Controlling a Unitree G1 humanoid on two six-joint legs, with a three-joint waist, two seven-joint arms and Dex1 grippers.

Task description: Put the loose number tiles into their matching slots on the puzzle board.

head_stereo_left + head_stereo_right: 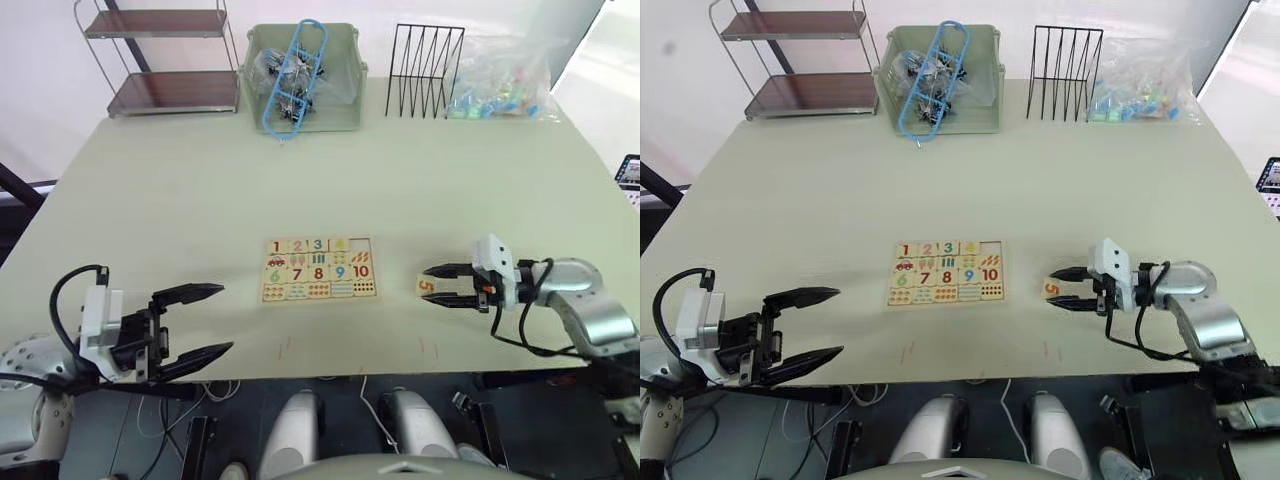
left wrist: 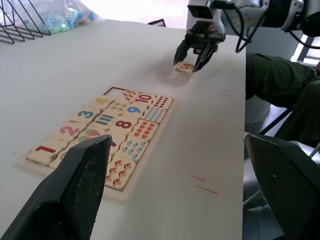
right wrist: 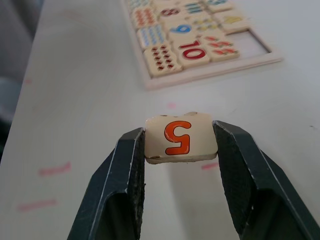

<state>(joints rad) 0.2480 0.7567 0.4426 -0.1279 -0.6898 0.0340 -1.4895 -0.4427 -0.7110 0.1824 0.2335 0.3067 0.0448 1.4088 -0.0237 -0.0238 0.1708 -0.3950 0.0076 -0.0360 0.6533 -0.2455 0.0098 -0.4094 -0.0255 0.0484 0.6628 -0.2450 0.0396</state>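
The puzzle board [image 1: 320, 270] lies flat at the middle of the table. Its top row holds tiles 1 to 4, and the slot [image 1: 360, 243] at the right end is bare. To the right of the board, my right gripper [image 1: 428, 284] is shut on the loose tile with an orange 5 [image 3: 181, 137], low at the table surface. The fingers [image 3: 125, 170] press both sides of that tile. My left gripper [image 1: 227, 318] hangs open with nothing in it at the table's front edge, left of the board.
Along the far edge stand a wire shelf [image 1: 160, 55], a green bin [image 1: 345, 75] of blue and black items, a black wire rack [image 1: 425, 70] and a plastic bag [image 1: 505, 80] of small coloured pieces. Faint red marks [image 1: 285, 348] sit near the front edge.
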